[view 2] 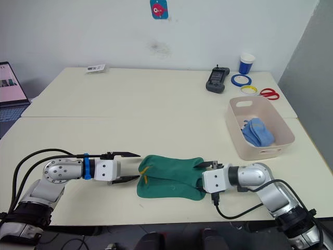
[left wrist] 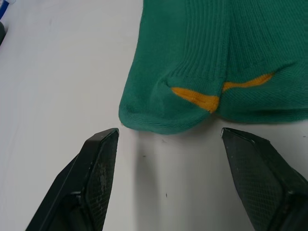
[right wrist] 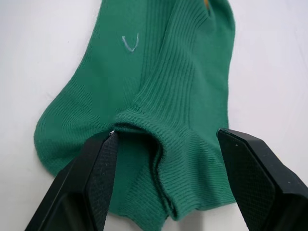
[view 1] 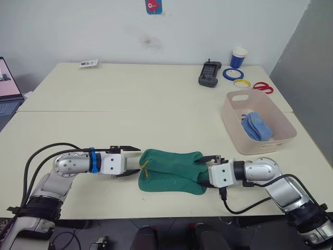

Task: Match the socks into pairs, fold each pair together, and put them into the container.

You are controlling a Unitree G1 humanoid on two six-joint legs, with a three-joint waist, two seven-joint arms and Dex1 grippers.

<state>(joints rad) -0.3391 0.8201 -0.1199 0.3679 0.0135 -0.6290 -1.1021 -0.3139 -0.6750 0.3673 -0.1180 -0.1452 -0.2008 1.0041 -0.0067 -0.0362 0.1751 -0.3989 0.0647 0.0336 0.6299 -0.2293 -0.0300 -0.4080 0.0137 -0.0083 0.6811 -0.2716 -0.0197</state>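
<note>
The pair of soft green socks with yellow trim (view 1: 171,172) lies flat between both spread-fingered grippers: toes just ahead of the left gripper (view 1: 127,162), cuffs at the right gripper (view 1: 210,166); both layers should be pinched before folding

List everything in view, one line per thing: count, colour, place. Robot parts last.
green socks: two, green with yellow trim, laid together at the table's near edge between the grippers
light blue socks: a bundle, count unclear, inside the container
container: one, pale pink, right side of table
table: one, cream
handheld device: one, black, far right
blue cup: one, blue and white, far right corner
tape rings: two, blue and yellow, beside the cup
scissors: one, red handles, behind the container
card: one, small, far left
laptop: one, off the table's left edge
left gripper: open, just short of the socks' yellow-trim end
right gripper: open, straddling the socks' cuff end
</note>
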